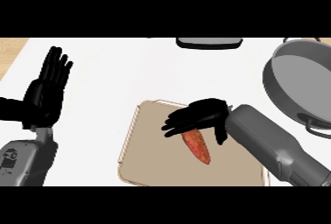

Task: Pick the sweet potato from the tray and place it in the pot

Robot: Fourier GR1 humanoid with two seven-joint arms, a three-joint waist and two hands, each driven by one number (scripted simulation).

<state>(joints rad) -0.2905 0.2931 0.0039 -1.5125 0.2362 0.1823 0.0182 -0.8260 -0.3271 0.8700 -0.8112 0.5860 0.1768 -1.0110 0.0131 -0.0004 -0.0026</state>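
Over the tray (139,166), our right hand (197,116) reaches over the sweet potato (198,148); our left hand (45,94) rests open, and the pot (284,85) stands at right.

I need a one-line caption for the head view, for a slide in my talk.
Right hand open over the sweet potato on the tray; pot waits at right, left hand rests open.

White counter (129,70) is lying open between my tray (152,162) and the pot (301,78); only my right forearm and the pot's near rim and handle (313,127) are in between.
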